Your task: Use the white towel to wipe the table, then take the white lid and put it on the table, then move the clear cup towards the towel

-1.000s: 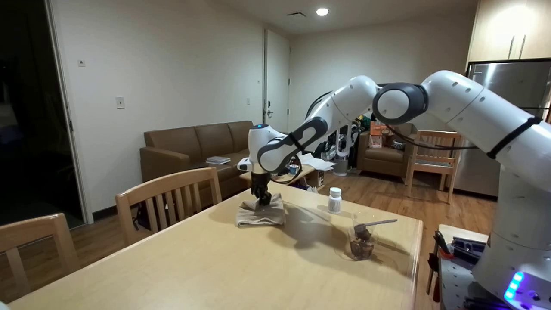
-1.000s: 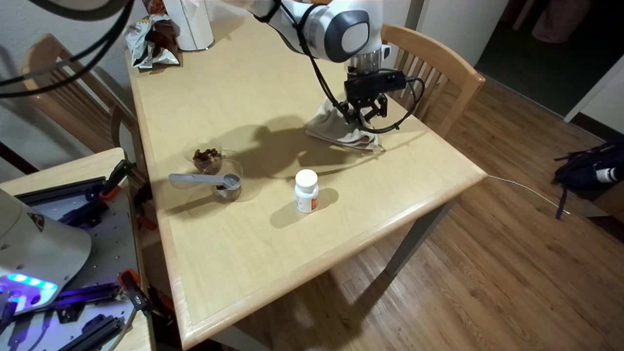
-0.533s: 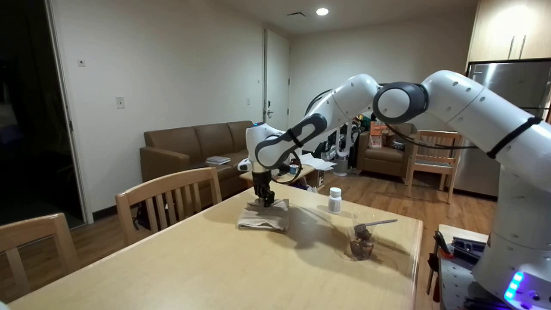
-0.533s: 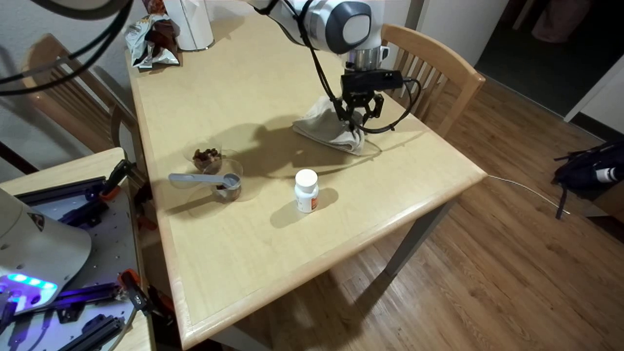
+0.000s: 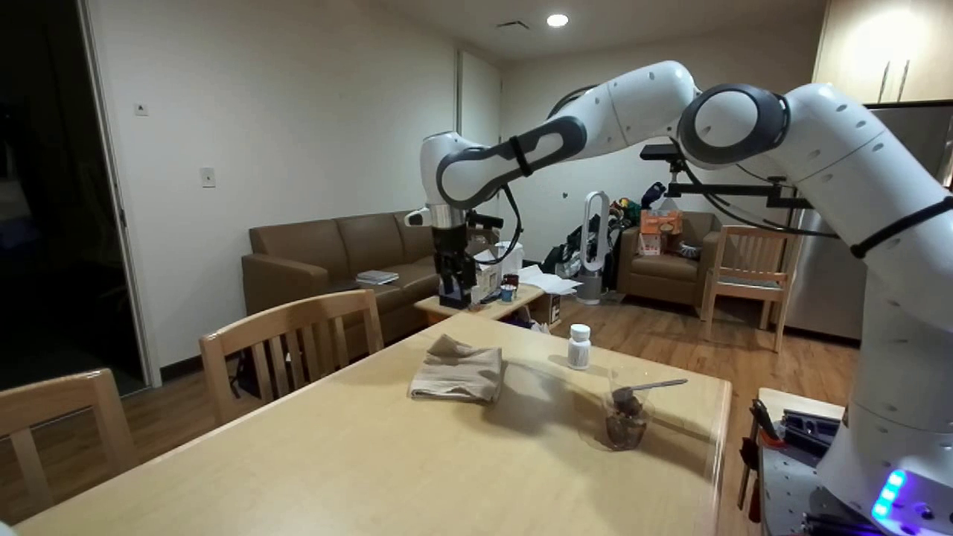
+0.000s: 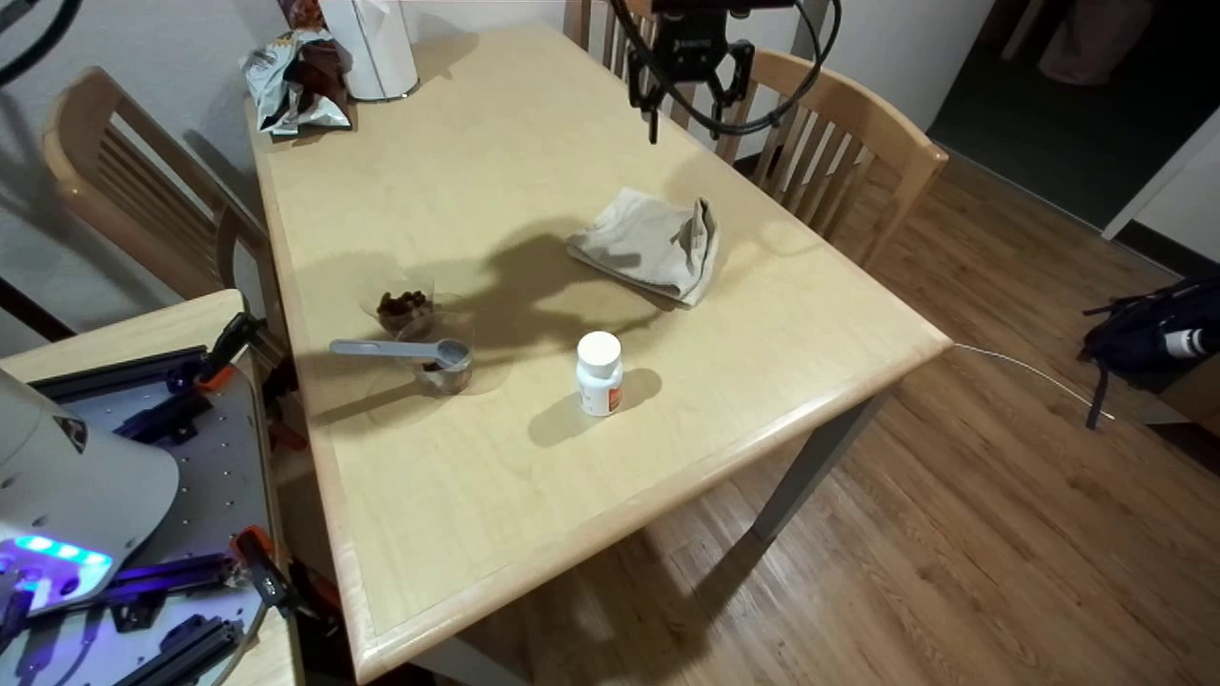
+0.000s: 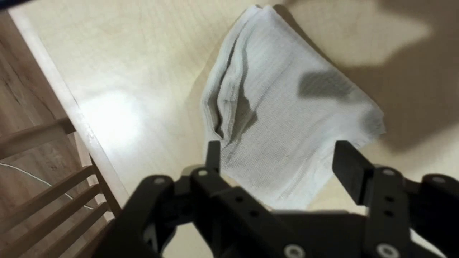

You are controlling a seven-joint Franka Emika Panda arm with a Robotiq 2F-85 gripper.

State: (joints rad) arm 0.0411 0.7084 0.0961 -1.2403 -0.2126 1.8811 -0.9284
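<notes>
In both exterior views the white towel (image 6: 640,243) lies on the wooden dining table (image 6: 496,534), roughly toward 6 o'clock from the Robotiq gripper (image 6: 684,129) and apart from it. The gripper's 2 fingers (image 7: 351,172) stand spread. In the wrist view the towel reaches from between the fingertips toward 12 o'clock. It is off-white, woven and folded; layered edges stand raised along its 10 o'clock side, and shadow patches darken the part toward 3 o'clock.
</notes>
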